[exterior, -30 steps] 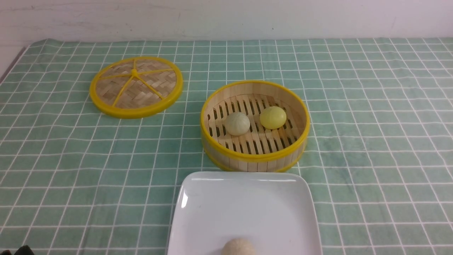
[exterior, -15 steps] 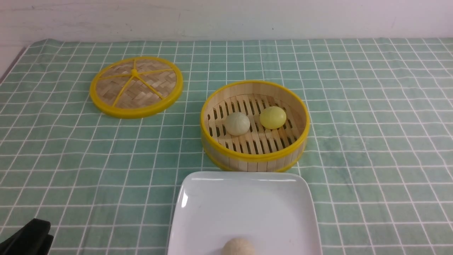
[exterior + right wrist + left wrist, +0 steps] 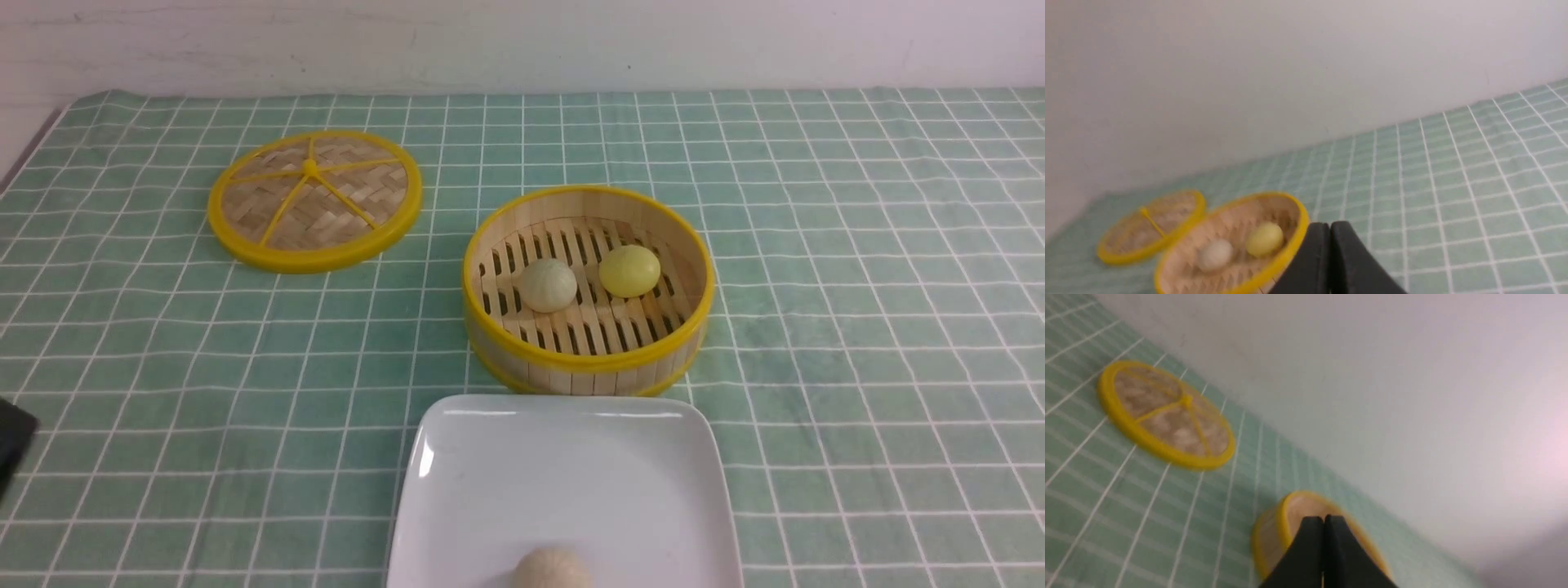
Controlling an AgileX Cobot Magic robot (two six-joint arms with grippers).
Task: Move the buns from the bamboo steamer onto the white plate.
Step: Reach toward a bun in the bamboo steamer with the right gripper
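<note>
The bamboo steamer (image 3: 588, 364) stands mid-table and holds the two buns: a pale cream bun (image 3: 548, 285) and, just to its right, a bright yellow bun (image 3: 629, 271). Just in front lies the white plate (image 3: 563, 482), with a third, beige bun (image 3: 551, 570) at its near edge, cut off by the frame. My left gripper (image 3: 1323, 517) is shut and empty, and the steamer (image 3: 1280, 514) lies beyond its tips. Only a dark part of the left arm (image 3: 12, 445) shows at the front view's left edge. My right gripper (image 3: 1329, 224) is shut and empty, short of the steamer (image 3: 1298, 228), with the yellow bun (image 3: 1265, 239) and the cream bun (image 3: 1214, 254) in sight.
The flat woven lid (image 3: 314, 200) with yellow rim and spokes lies at the back left, apart from the steamer. A green checked cloth (image 3: 857, 327) covers the table up to a white wall (image 3: 522, 41). The right arm does not show in the front view.
The dark part of my left arm has risen from the bottom-left corner and slid out along the left edge. Buns, steamer, plate and lid have not moved.
</note>
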